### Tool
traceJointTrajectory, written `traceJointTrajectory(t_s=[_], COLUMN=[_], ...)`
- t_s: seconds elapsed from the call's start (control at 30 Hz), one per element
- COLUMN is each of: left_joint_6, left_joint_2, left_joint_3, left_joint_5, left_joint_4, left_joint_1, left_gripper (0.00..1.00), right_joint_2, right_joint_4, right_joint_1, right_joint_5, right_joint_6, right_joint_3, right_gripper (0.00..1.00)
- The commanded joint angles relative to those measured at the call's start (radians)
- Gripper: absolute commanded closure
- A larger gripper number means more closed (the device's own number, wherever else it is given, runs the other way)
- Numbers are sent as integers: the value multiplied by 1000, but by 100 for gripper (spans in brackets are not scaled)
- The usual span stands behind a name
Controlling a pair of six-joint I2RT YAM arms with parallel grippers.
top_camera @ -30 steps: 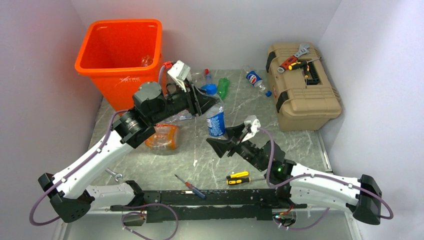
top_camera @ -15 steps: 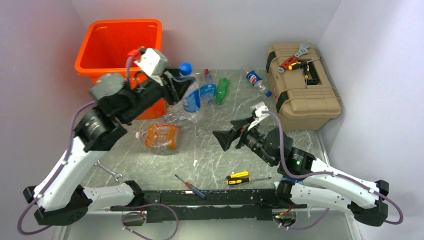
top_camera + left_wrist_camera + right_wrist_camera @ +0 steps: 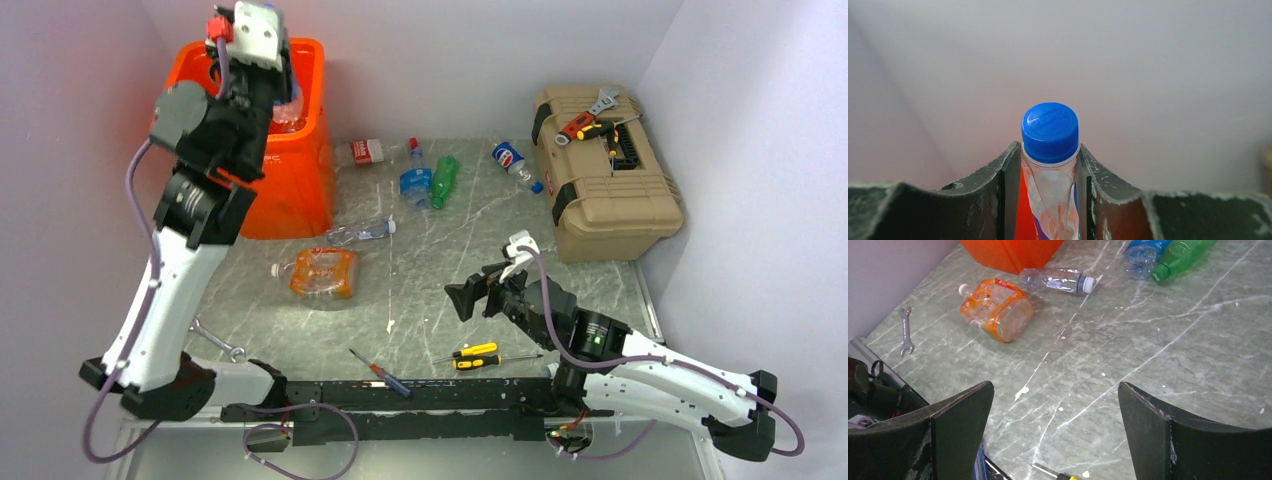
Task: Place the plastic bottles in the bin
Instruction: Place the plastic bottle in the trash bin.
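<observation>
Left gripper is seen clamped on the neck of a blue-capped bottle, the cap standing just past the fingertips. From the top view the gripper is judged to be high above the mouth of the orange bin, which sits beneath it.

Right gripper is spread wide, with nothing held. Ahead and to its left a crushed orange bottle is lying. A clear bottle lies beyond that, and a green bottle lies far ahead to the right.

Risk: the hold is taken on thin, twisted plastic under the cap, so a slip could be caused. If the bottle is released near the rim, it could be bounced back onto the table.
</observation>
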Motion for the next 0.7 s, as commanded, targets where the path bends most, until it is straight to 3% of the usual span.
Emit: traceJointTrajectory(t_s=[0.0, 0.3, 0.4, 0.53, 0.67], left_joint_6=[-123, -485, -545, -599, -594], left_joint_2=[86, 177, 224, 256, 334], left_joint_3=[82, -170, -173, -184, -106], left_joint_5=[41, 182, 211, 353, 485], left_joint_4=[106, 308, 238, 185, 30], left_joint_1=[194, 482, 510, 519, 519], left_gripper=[100, 100, 100, 100, 100], right_joint_2=[-51, -88, -79, -59, -54], right_joint_4=[24, 57, 67, 68, 65], right_joint_1=[3, 3, 3, 3, 2], right_joint_5=[14, -10, -13, -7, -8], right_joint_6=[6, 6, 3, 3, 5], right_joint_3=[-15, -52, -56, -52, -51], right_gripper=[0, 0, 0, 0, 0])
